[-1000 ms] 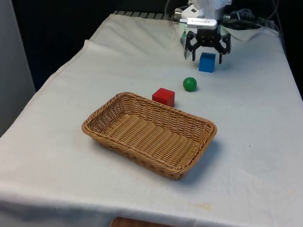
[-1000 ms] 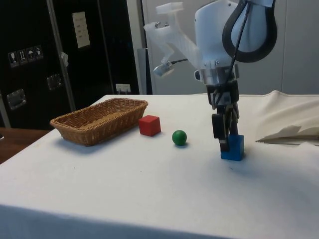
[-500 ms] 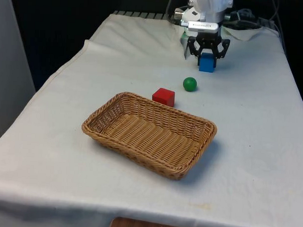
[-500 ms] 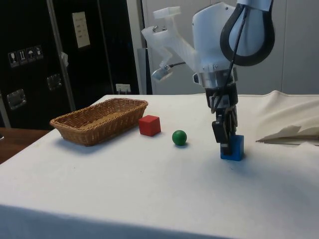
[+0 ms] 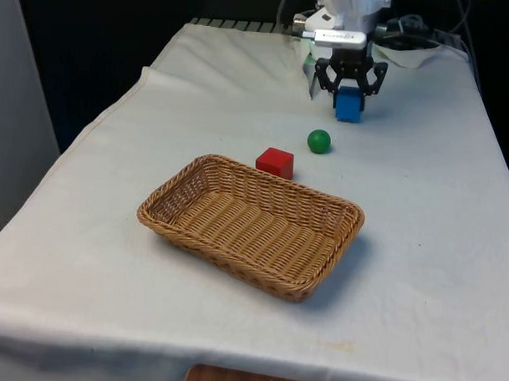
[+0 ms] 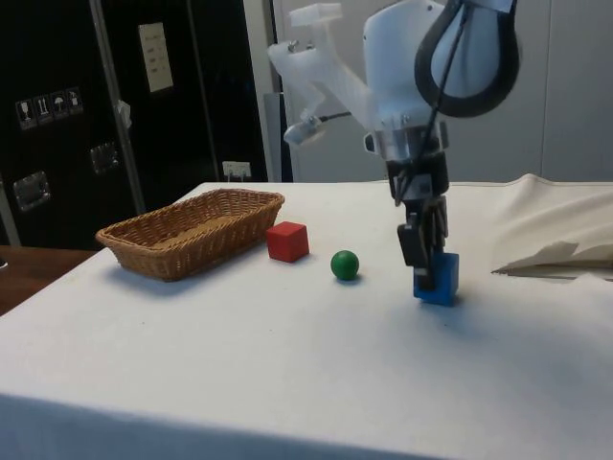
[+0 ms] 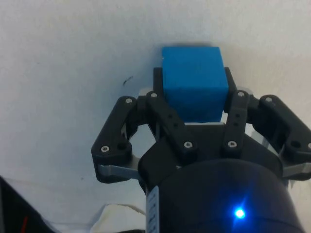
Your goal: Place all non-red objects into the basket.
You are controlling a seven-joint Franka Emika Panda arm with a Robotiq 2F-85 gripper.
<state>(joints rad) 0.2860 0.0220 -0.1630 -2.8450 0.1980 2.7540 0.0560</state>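
The worktop (image 5: 420, 246), under its white cloth, carries everything. The wicker basket (image 5: 250, 225) lies empty at the near end, long side angled across, well apart from the arm. Far back, the gripper (image 5: 350, 87) hangs straight down over the blue cube (image 5: 349, 103), its fingers (image 7: 236, 109) pressed against two opposite faces, holding it. In the side view the cube (image 6: 437, 278) looks just clear of the cloth, or barely touching; I cannot tell which.

The step in hand looks like the lift and carry. To do it well, the cube should rise straight up first, high enough to pass over the basket's rim, then travel toward the basket and be let go low inside, so it does not bounce out.

Two smaller things lie between cube and basket. The red cube (image 5: 275, 162) sits just beside the basket's far rim and must stay where it is. The green ball (image 5: 319, 141) rests near it, toward the arm, and goes in the basket later. A low carry could knock either, and the ball would roll, so height matters.
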